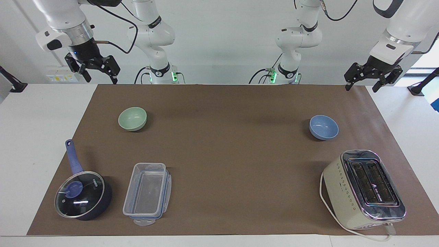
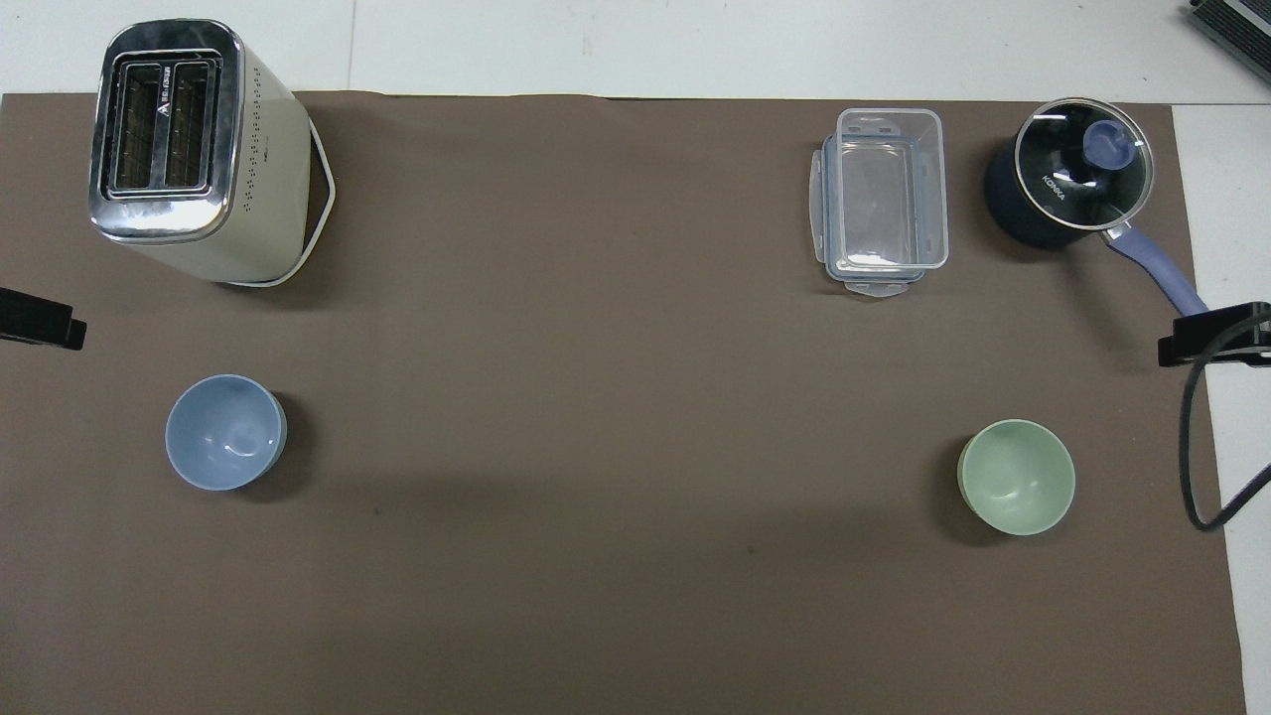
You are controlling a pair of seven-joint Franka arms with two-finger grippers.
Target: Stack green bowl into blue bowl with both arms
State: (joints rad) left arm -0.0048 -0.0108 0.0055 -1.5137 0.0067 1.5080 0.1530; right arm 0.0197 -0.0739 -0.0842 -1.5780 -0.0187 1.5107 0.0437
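1. Green bowl (image 1: 132,118): stands upright and empty on the brown mat (image 1: 226,144), toward the right arm's end of the table. It is nearer to the robots than the saucepan (image 1: 83,195) and the clear plastic container (image 1: 147,192).
2. Blue bowl (image 1: 323,127): stands upright and empty on the mat, toward the left arm's end of the table, well apart from the green bowl. It is nearer to the robots than the toaster (image 1: 363,189).
3. Right gripper (image 1: 99,73): raised in the air over the right arm's end of the table, about midway between front and back. Its 2 fingers are spread apart and hold nothing. It is well apart from the green bowl.
4. Left gripper (image 1: 363,82): raised in the air over the left arm's end of the table, about midway between front and back. Its 2 fingers are spread wide and hold nothing. It is well apart from the blue bowl.
5. Saucepan: dark blue, glass lid on, handle pointing toward the robots. It stands just beside the clear plastic container.
6. Clear plastic container: empty, resting on its lid.
7. Toaster: cream with a chrome top, 2 slots facing up, white cord looped along its side.
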